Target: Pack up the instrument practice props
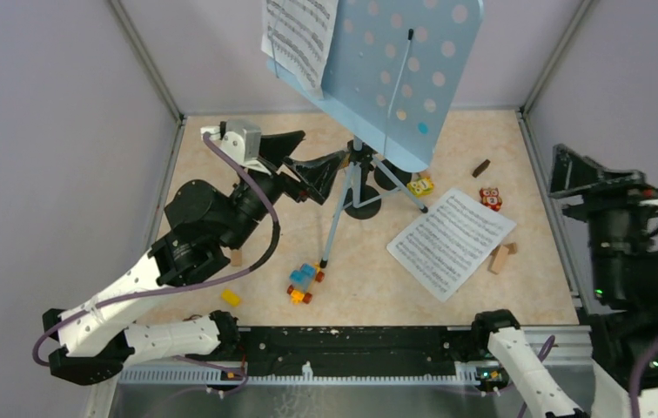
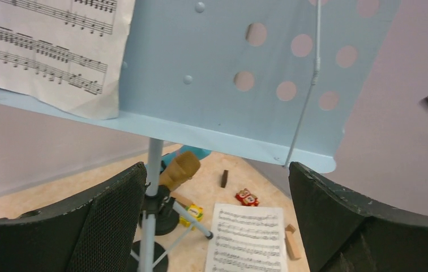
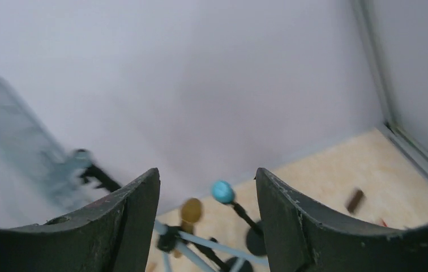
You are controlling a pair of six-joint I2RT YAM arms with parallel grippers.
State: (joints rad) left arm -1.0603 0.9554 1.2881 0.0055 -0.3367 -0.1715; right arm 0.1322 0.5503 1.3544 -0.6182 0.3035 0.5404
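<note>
Black fingers [image 2: 110, 226] of the left end effector [image 2: 217, 167] spread wide at the bottom of the left wrist view and hold nothing. The pale-blue music rack [image 2: 212, 51] fills the space ahead of and above them, its pole just inside the left finger. From above, this end effector's tips sit just left of the pole, and contact cannot be judged. One sheet-music page [image 1: 299, 35] leans on the rack's left side. A second page [image 1: 450, 242] lies flat on the table [image 1: 526, 287], right of the tripod legs. The gold microphone [image 2: 180, 168] and blue microphone [image 3: 222, 191] stand behind the pole in black round-based mic holders [image 1: 362, 207]. The right end effector [image 1: 582, 170] is raised at the table's right edge with its fingers part open and empty, well apart from every prop. A toy-block car [image 1: 304, 283] and wooden blocks [image 1: 501, 258] lie on the beige marbled table. Pale lilac walls [image 1: 47, 131] with metal corner posts enclose it.
</note>
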